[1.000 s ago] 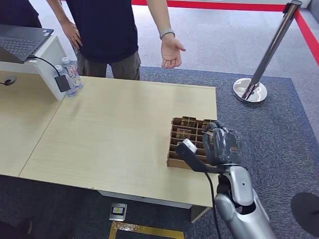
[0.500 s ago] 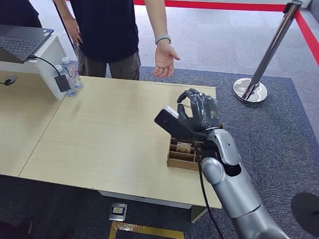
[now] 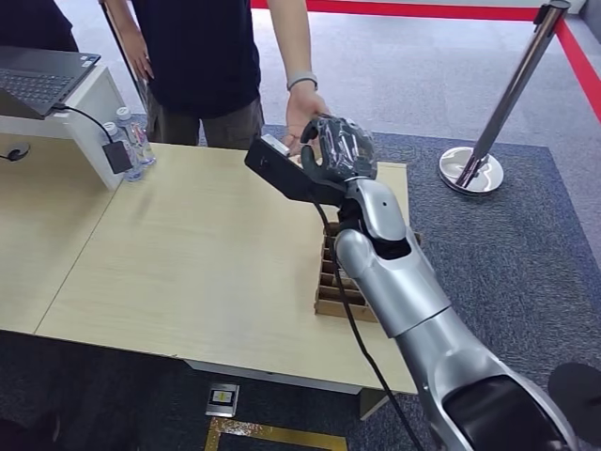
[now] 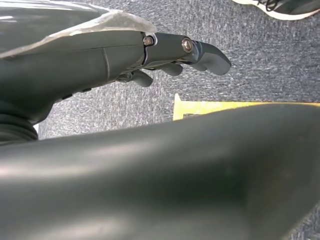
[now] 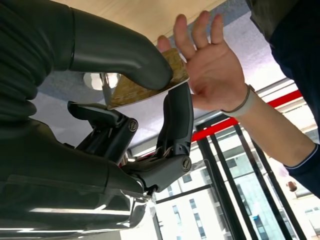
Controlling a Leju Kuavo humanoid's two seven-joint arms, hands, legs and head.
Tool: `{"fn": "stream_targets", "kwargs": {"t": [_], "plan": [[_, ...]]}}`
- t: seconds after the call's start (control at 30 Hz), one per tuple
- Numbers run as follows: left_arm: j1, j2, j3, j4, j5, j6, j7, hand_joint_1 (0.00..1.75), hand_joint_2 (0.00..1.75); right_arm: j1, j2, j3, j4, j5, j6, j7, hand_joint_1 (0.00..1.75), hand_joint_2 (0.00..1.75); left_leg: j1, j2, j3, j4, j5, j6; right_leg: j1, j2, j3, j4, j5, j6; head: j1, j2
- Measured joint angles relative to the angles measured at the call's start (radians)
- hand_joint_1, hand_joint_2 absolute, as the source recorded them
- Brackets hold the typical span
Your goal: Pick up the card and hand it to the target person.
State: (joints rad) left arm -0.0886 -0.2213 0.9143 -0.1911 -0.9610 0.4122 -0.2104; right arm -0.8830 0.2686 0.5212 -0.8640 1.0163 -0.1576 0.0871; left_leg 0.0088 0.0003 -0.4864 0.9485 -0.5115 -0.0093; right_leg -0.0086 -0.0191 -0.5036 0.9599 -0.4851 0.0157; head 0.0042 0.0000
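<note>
My right hand [image 3: 340, 150] is raised over the far edge of the table, close in front of a person's open hand [image 3: 301, 105]. In the right wrist view the thumb and a finger [image 5: 177, 120] pinch a gold patterned card [image 5: 151, 82], and the person's open palm [image 5: 211, 70] is just beyond the card's edge. The person [image 3: 198, 56] in a dark shirt stands behind the table. My left hand [image 4: 166, 52] hangs low over grey carpet with its fingers loosely extended and nothing in it.
A brown slotted card box [image 3: 333, 282] sits on the wooden table [image 3: 198, 254] near its right edge, under my right forearm. Water bottles [image 3: 131, 141] and a laptop [image 3: 38, 80] stand at the far left. A stanchion post [image 3: 489, 141] stands on the right.
My right arm has risen from the card box and swung forward and left toward the person. The person's hand has come lower and closer to my hand.
</note>
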Motion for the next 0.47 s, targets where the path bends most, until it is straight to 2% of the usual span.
{"fn": "stream_targets", "kwargs": {"t": [0.23,0.47], "plan": [[-0.001,-0.002,-0.005,0.000,-0.006,0.006,0.007,0.00,0.00,-0.108,0.052,0.000,0.155,0.031,-0.043,0.014,1.75,1.75,0.000,0.000,0.000,0.000,0.000,0.000,0.000,0.000,0.000,0.000,0.000,0.000,0.000,0.000],[-0.001,-0.005,-0.005,0.000,-0.002,0.017,0.012,0.00,0.00,-0.151,0.075,0.000,0.217,0.010,-0.060,0.007,1.75,1.75,0.000,0.000,0.000,0.000,0.000,0.000,0.000,0.000,0.000,0.000,0.000,0.000,0.000,0.000]]}}
